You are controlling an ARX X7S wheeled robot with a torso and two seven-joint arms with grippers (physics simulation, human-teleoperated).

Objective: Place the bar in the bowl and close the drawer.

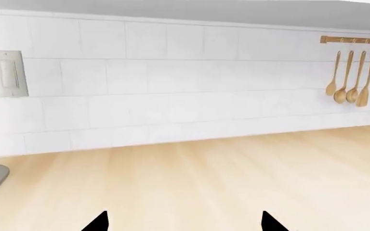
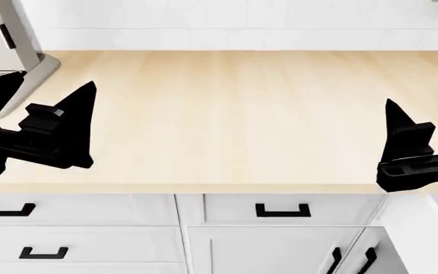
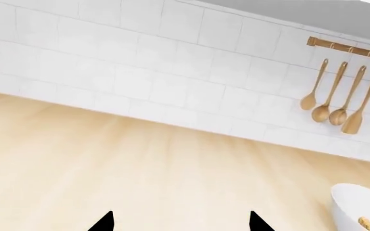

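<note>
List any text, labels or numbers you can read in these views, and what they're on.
None readable in any view. The wall switch plate, the grey appliance, the drawer fronts, the hanging wooden utensils and the bowl all show plain, unmarked surfaces.

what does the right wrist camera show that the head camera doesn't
Only the right wrist view shows the round white bowl with a bit of the tan grainy bar inside it, and the full row of wooden spoons hanging on a wall rail. Only the head view shows the white drawer fronts with black pull handles, the grey appliance and both arms. Both share the light wooden countertop, the white tiled wall and the right tool, open.
</note>
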